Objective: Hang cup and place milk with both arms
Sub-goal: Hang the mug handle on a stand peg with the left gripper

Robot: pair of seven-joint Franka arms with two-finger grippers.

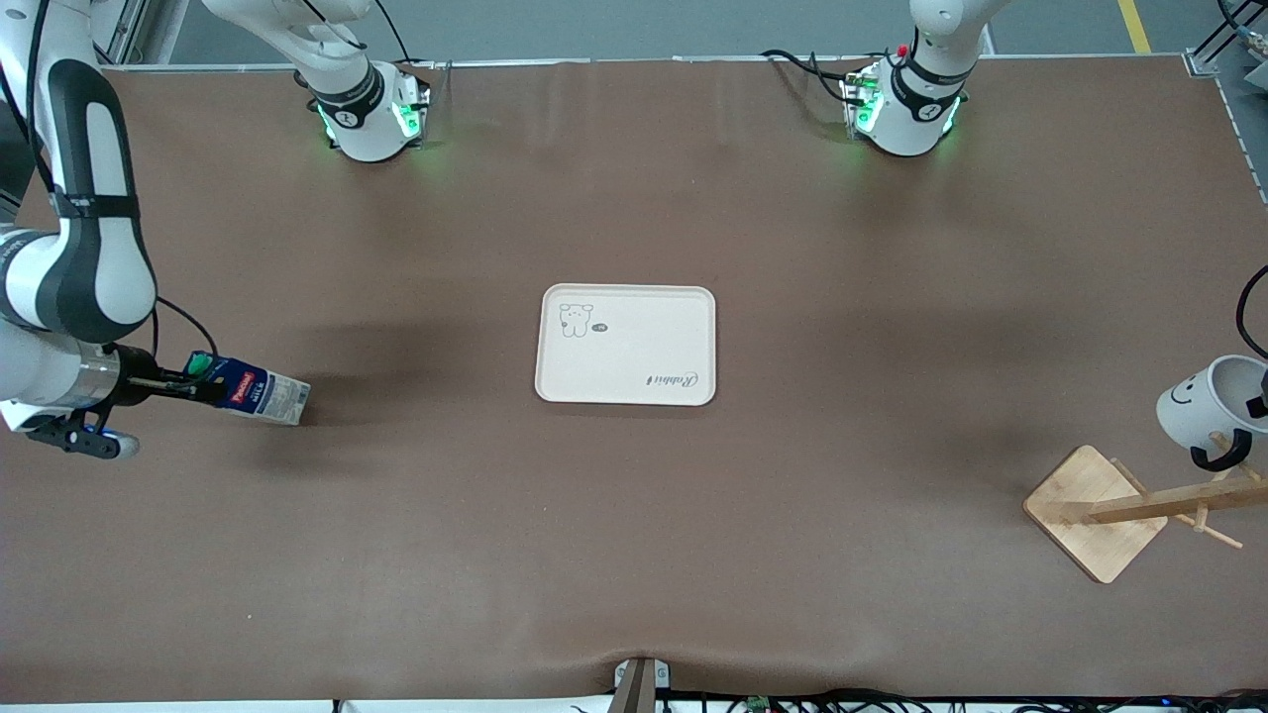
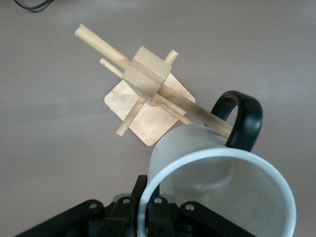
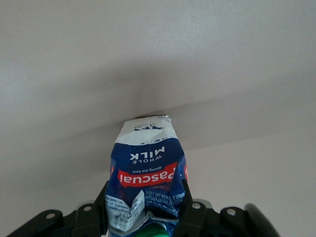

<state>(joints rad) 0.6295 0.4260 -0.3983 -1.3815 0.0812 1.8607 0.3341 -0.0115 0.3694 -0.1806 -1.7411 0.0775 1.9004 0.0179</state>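
Note:
The white cup point(image 1: 1194, 404) with a smiley face is tilted in the air over the wooden peg rack point(image 1: 1095, 515) at the left arm's end of the table. My left gripper point(image 1: 1258, 401) is shut on its rim. In the left wrist view the fingers point(image 2: 160, 210) pinch the cup's wall point(image 2: 197, 148), and the tip of a rack peg point(image 2: 148, 81) meets the black handle point(image 2: 244, 116). My right gripper point(image 1: 203, 381) is shut on the top of the milk point(image 1: 260, 390), which hangs in the air over the table at the right arm's end. It also shows in the right wrist view point(image 3: 148, 163).
A cream tray point(image 1: 626, 386) with a bear drawing lies at the middle of the brown table. The rack's square base stands near the table's edge at the left arm's end. Cables run along the table edge nearest the front camera.

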